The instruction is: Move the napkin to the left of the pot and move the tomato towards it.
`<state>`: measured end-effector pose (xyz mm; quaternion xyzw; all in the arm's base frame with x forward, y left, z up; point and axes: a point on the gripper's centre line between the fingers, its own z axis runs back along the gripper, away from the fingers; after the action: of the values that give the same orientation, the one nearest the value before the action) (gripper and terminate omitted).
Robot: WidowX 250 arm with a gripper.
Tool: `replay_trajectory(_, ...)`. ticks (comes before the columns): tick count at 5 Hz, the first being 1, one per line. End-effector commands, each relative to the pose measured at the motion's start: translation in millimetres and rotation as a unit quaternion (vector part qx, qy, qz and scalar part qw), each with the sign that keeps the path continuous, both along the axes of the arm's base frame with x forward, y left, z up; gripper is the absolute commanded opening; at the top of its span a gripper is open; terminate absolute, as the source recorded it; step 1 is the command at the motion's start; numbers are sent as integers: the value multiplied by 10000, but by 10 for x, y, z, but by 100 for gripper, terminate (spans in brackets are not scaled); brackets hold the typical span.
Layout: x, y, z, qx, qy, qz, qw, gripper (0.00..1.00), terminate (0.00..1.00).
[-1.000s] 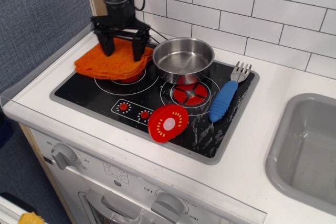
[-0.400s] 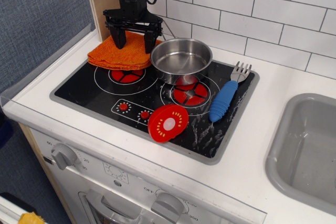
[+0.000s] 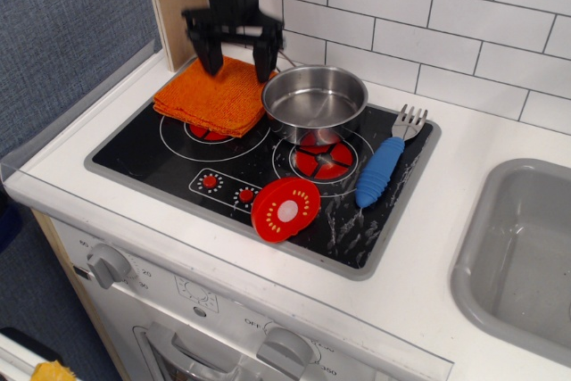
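Operator, for your record. Napkin (image 3: 216, 96): orange ribbed knit, folded roughly square, layered edges showing at its front, wider than the pot. It lay flat on the rear left of the stovetop (image 3: 169, 163), covering most of the back-left burner ring (image 3: 211, 134), its right edge touching or just short of the pot; you couldn't tell which.

Pot (image 3: 314, 103): small, round, shiny steel, empty, upright, sitting immediately right of the napkin.

Tomato (image 3: 285, 209): flat red disc w/ pale centre and yellow seed marks, near the front edge of the stovetop, well apart from napkin and pot.

Gripper (image 3: 234, 57): black, fingers spread wide, nothing held. Its fingertips (image 3: 213, 63) stood over the napkin's rear edge; whether they touched the cloth wasn't clear.

Blue-handled fork (image 3: 387, 160) lay right of the pot.

Limits: arm above the gripper cut off by the top of frame; sink (image 3: 500, 229) cut off at right; pot handle mostly hidden behind the gripper.
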<state>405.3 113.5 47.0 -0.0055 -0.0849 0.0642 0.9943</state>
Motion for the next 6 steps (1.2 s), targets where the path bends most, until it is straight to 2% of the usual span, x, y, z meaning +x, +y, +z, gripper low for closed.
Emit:
replay_trajectory(1, -169, -40, 469, 61, -209, -756, 9969, 100, 0)
replay_trajectory(2, -347, -44, 429, 118, -31, -877, 9961, 100, 0)
replay_trajectory(6, -386, -76, 434, 218, 19, -981, 9949, 100, 0)
